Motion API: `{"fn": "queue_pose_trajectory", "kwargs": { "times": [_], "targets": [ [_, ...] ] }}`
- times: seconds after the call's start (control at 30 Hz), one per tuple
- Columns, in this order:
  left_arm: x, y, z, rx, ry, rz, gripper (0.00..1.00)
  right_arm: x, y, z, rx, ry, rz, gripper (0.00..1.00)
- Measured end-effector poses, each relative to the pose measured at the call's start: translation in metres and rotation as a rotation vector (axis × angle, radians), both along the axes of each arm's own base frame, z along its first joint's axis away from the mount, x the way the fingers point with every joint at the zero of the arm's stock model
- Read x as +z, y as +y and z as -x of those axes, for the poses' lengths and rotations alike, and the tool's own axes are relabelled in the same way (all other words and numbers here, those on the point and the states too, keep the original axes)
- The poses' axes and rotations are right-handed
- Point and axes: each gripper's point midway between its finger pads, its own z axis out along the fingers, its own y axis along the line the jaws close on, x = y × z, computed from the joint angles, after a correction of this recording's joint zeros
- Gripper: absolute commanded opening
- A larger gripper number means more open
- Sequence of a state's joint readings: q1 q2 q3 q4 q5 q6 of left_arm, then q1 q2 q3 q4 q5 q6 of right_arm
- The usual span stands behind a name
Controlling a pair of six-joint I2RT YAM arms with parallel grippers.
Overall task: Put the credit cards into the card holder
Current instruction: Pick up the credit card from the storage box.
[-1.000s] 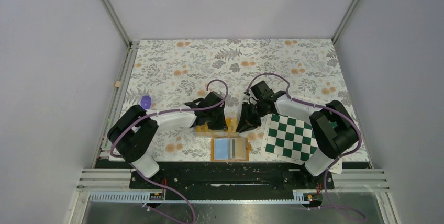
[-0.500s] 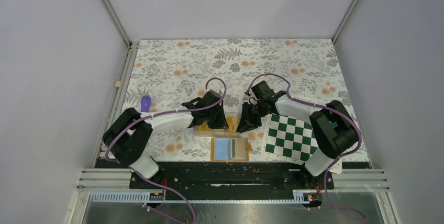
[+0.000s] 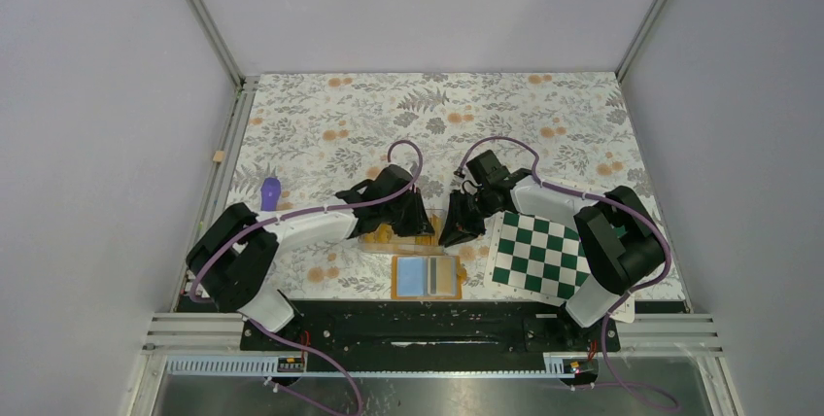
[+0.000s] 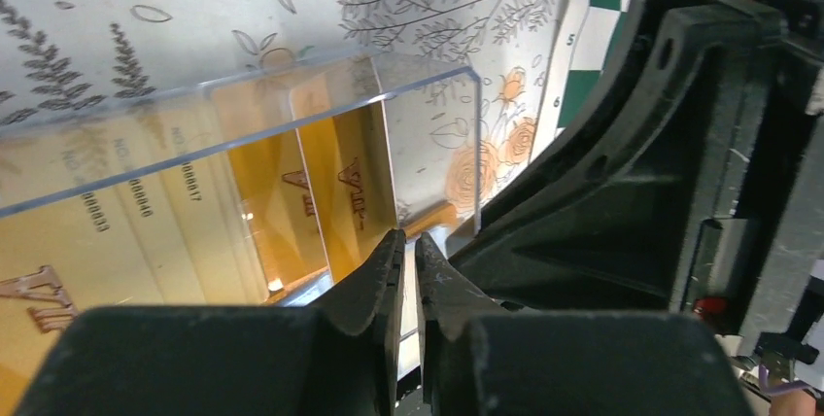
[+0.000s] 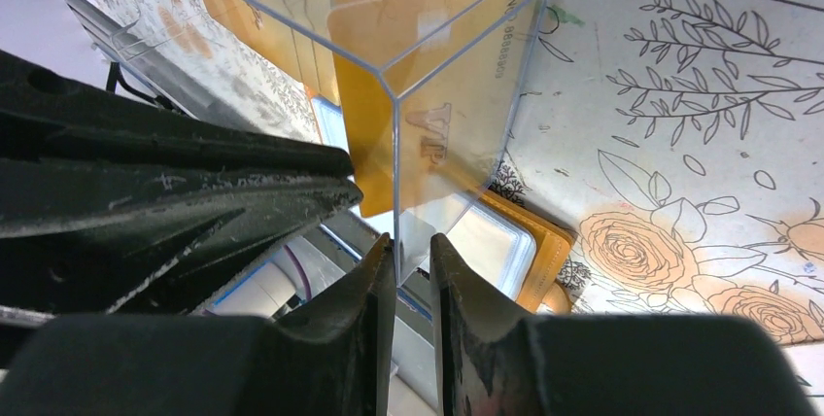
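Floral tabletop is carrying one card holder, lying open at the near edge. Just behind it, one clear box is holding at least three credit cards. The right gripper is clamping the box's wall, while the left gripper is keeping its jaws almost together beside the box's corner.

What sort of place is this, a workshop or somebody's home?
Probably a lab test booth: left arm and right arm bolted at a table edge, plain walls in metal framing, props such as a chequered board.
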State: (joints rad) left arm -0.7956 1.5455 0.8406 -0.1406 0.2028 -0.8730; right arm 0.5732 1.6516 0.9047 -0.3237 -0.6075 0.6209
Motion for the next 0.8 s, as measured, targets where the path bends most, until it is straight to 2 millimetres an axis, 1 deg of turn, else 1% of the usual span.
{"fn": "queue_pose_trajectory", "kwargs": {
  "times": [0.17,0.4,0.47,0.63,0.7,0.8],
  "targets": [
    [0.005,-0.009,-0.001,-0.02,-0.011,0.04,0.14,0.0,0.0,0.0,-0.001,0.001,-0.003,0.23],
    [0.003,-0.014,-0.002,-0.027,0.01,0.025,0.15,0.0,0.0,0.0,-0.002,0.002,-0.004,0.23],
    [-0.005,-0.013,-0.002,-0.025,0.019,0.003,0.15,0.0,0.0,0.0,-0.003,0.003,-0.005,0.23],
    [-0.035,-0.002,0.007,-0.019,0.095,-0.085,0.14,0.0,0.0,0.0,-0.003,0.003,-0.007,0.23],
    [-0.036,-0.001,0.006,-0.017,0.101,-0.09,0.11,0.0,0.0,0.0,-0.003,0.002,-0.008,0.23],
    [-0.035,-0.002,0.006,-0.018,0.099,-0.09,0.0,0.0,0.0,0.0,-0.004,0.002,-0.008,0.23]
  ]
}}
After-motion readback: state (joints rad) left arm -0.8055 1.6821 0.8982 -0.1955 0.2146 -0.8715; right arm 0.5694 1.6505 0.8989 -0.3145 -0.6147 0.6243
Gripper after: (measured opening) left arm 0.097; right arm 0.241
